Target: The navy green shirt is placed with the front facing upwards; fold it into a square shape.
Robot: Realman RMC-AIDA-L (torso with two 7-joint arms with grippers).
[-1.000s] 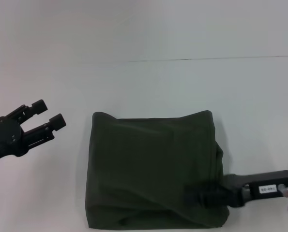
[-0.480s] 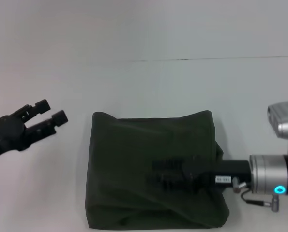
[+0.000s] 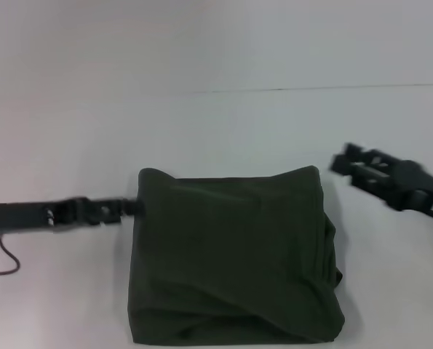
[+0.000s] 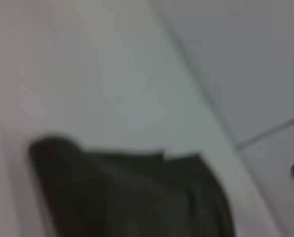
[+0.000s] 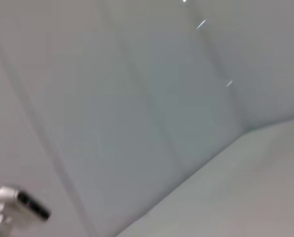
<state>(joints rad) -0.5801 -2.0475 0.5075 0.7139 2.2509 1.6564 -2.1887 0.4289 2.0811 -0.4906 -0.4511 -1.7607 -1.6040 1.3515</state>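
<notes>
- The shirt [image 3: 234,254] lies in the lower centre of the head view, already a compact, roughly square bundle on the table [image 3: 216,131].
- My left gripper [image 3: 121,209] is above its left edge, probably to tidy it; I cannot tell its finger state.
- My right gripper [image 3: 345,163] hangs clear at right, fingers slightly spread.

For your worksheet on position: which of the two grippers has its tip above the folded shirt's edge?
The left gripper: its tip is above the navy green shirt at its left edge. The right gripper hangs clear, beyond the far right corner.
</notes>
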